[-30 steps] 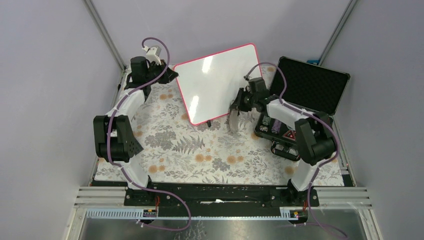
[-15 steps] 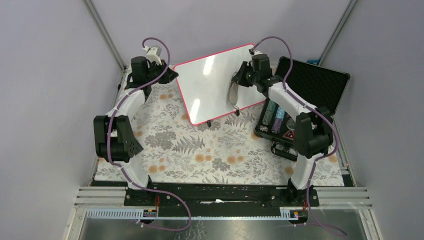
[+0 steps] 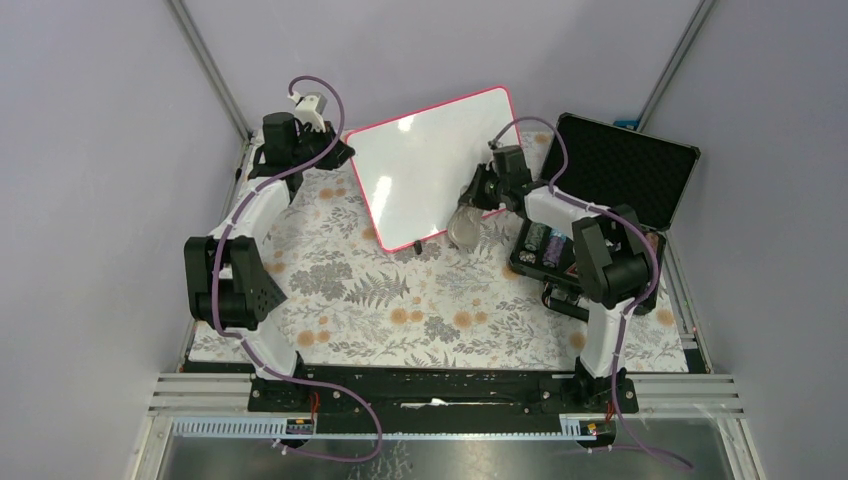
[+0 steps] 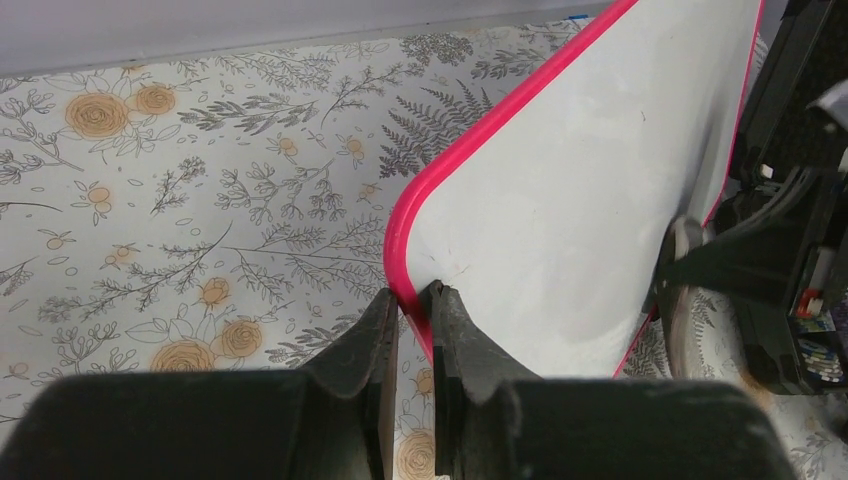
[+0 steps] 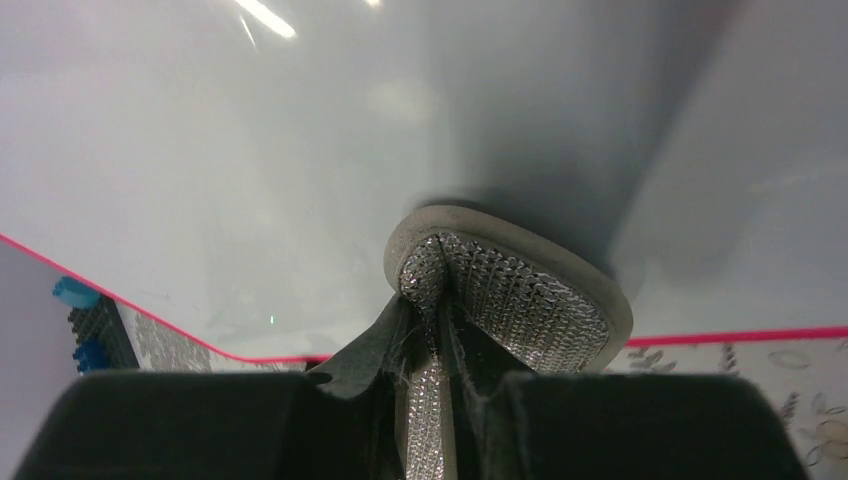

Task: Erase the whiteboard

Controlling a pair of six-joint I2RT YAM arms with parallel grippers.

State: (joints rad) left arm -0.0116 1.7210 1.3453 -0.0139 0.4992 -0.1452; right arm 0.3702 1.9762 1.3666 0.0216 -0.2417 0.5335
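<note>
— Where does the whiteboard (image 3: 425, 165) sit?

— Tilted up at the far side of the desk (image 3: 400, 310), with its lower edge down and its face toward the arms. The left fingers (image 4: 411, 303) are shut almost completely, pinching the pink frame at a rounded corner. From them the board's long axis runs straight away, toward the right fingers (image 5: 437, 325).

— And those?

— Closed on a fold of a grey pad (image 5: 510, 285) with a silvery mesh back. The board's face lies directly ahead of their tips. The pad is pressed flat against it, close to the lower frame edge.

— So which arm wipes?

— The right one, I'd say, since it has the pad and is on the surface. The left only steadies. The open face stretches from the right fingers back toward the left ones, so the next stroke probably wants to run along the long axis that way.

— Anything left to erase?

— Hard to tell. I see no writing, but glare covers part of the surface, and there may be a faint mark just beyond the left fingers.

— Risk?

— Pressing too hard could rock the board against that single corner pinch.
</note>
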